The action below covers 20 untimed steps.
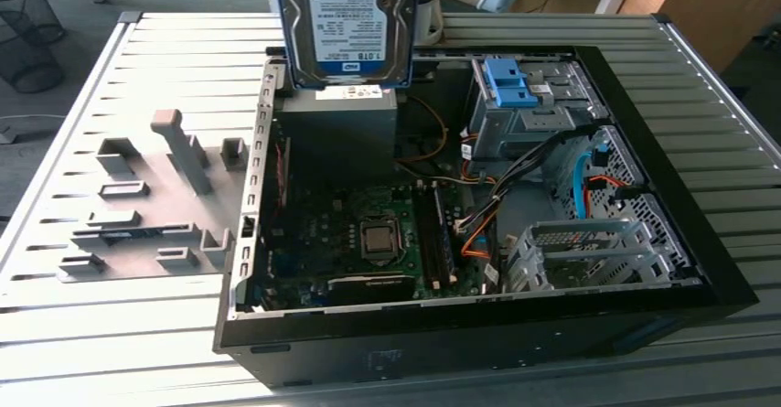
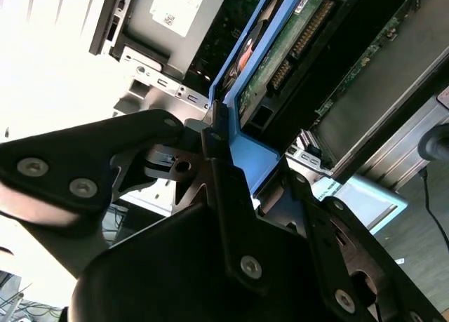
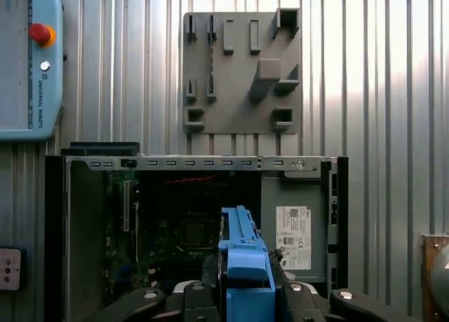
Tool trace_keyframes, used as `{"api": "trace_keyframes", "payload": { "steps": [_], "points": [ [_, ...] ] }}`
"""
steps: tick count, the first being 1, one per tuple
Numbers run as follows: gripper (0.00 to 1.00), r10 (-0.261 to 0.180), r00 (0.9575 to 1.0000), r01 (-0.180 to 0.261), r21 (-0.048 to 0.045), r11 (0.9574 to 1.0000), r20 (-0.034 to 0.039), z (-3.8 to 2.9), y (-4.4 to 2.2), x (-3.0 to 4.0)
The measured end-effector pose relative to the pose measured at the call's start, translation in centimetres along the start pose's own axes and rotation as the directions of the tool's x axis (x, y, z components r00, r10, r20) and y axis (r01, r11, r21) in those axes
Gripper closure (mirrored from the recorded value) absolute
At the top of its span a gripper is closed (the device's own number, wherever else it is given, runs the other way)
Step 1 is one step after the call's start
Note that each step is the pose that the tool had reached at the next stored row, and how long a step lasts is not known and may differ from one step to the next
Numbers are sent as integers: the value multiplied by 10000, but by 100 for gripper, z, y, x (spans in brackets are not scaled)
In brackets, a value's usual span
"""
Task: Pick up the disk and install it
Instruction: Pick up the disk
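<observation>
The black gripper (image 2: pixel 228 153) clamps the flat silver disk (image 1: pixel 347 23) by its blue plastic rail (image 3: pixel 242 262). The disk hangs upright at the exterior view's twelve o'clock.

You have the case (image 1: pixel 488 334) lying open on the tabletop (image 1: pixel 732 105), with the fixture plate (image 1: pixel 141 210) just beside it on the exterior view's left. The disk (image 1: pixel 346 23) hangs upright above the case's far edge, over the power supply box (image 1: pixel 336 123), with the claw (image 2: pixel 231 153) clamped on its edge. Inside the case, the mainboard (image 1: pixel 354 233) lies flat toward the exterior view's left. The drive cage (image 1: pixel 525 105) stands in the near corner on the exterior view's right.
</observation>
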<state>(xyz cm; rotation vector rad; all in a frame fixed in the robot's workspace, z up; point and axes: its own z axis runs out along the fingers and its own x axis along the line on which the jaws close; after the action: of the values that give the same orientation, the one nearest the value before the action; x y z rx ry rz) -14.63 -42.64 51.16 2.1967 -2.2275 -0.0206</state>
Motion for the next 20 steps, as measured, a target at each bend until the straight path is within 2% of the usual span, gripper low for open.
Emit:
{"api": "trace_keyframes", "payload": {
  "steps": [5, 10, 15, 20],
  "points": [
    [64, 0, 10000, 0, 1, 10000, 1, 1, -4, 45],
    [64, 1, 10000, -1, -1, 10000, -1, -1, -34, 53],
    [64, 0, 10000, 0, 1, 10000, 1, -2, -163, 52],
    [64, -1, 10000, 1, 1, 10000, 1, -5, -343, 49]
  ]
}}
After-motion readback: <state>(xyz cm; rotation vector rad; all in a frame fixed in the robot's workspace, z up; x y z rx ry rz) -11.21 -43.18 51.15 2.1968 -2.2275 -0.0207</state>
